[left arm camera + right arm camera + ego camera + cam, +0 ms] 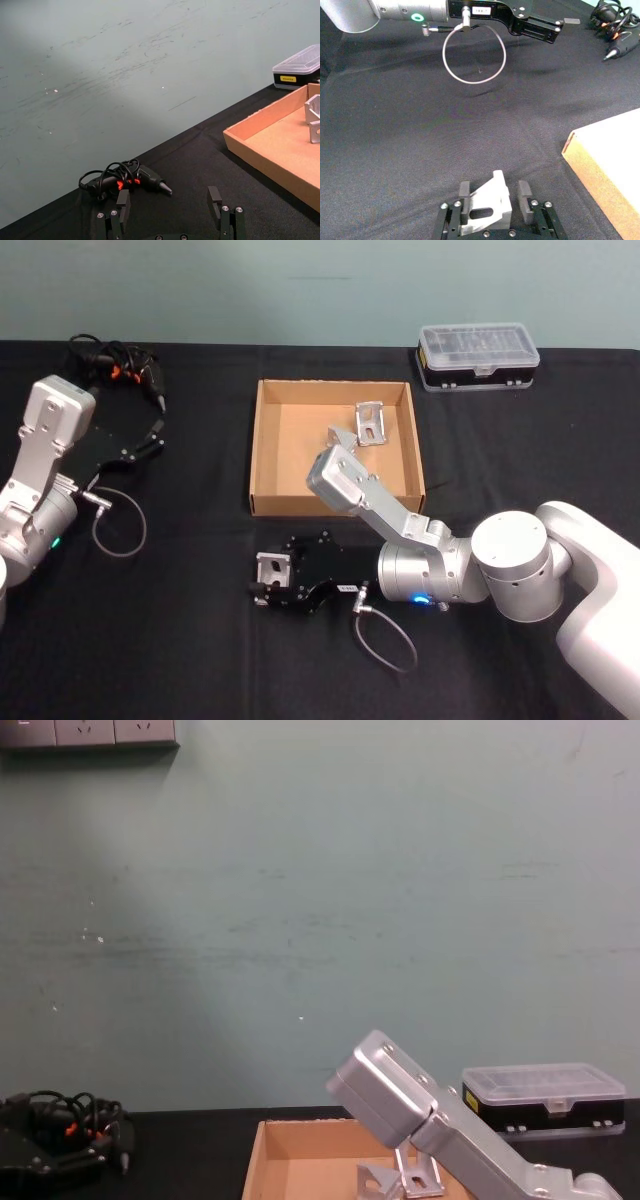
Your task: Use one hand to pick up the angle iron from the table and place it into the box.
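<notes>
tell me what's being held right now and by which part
Nothing gripped yet. The right hand straddles the angle iron across its sides, a gap showing at one finger. The left hand is empty.

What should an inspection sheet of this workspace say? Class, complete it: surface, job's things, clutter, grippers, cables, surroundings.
Surface: black table, covered in cloth.
Job's things: the tan box holds two angle irons; a third angle iron lies on the table in front of the box.
Clutter: a black corded tool at back left; an organiser case at back right.
Grippers: right gripper is low at the table, fingers either side of the third angle iron, with a gap on one side. Left gripper is open, parked left, holding nothing.
Cables: cable loop at the left wrist, another at the right.
Surroundings: pale green wall with wall sockets.
</notes>
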